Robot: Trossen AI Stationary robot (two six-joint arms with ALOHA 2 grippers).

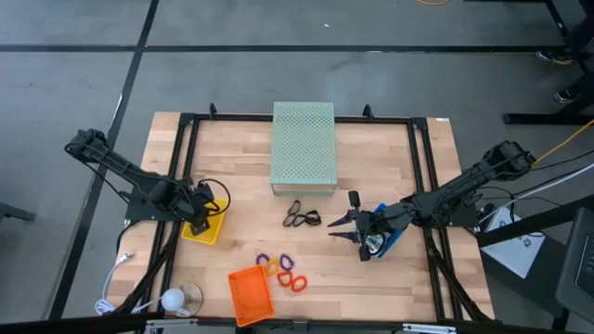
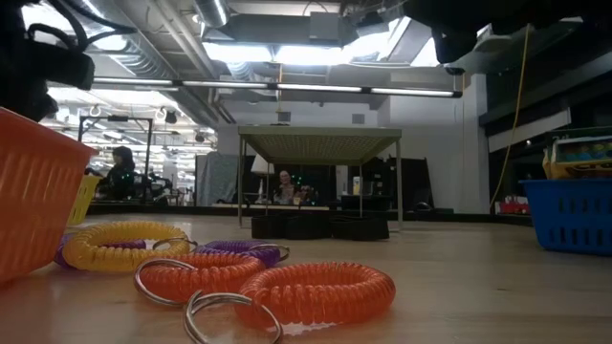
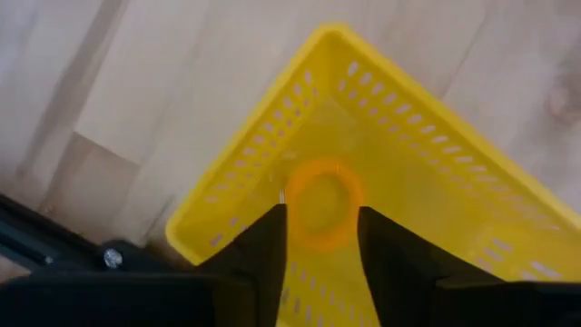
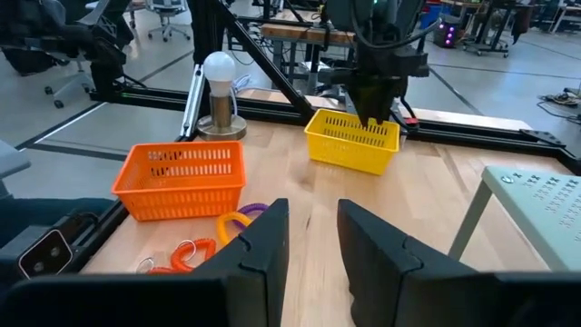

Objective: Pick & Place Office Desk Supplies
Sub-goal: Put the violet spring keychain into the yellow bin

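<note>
My left gripper (image 3: 320, 216) points down into the yellow tray (image 3: 427, 154) at the table's left, fingers open. A small orange ring (image 3: 323, 202) shows in the tray just beyond the fingertips, apart from them. My right gripper (image 4: 313, 238) hangs open and holds nothing, over the table's right middle beside the blue tray (image 1: 390, 241). Several coiled rings in yellow (image 2: 124, 244), purple (image 2: 239, 251) and orange (image 2: 320, 290) lie on the wood near the front edge. Thin black loops (image 1: 302, 218) lie in the middle of the table.
A pale green perforated box (image 1: 303, 147) stands at the far middle. An orange tray (image 1: 251, 293) sits at the front edge, with a small bulb lamp (image 1: 174, 299) to its left. A black frame (image 1: 422, 186) runs around the tabletop. The black loops lie between the box and the rings.
</note>
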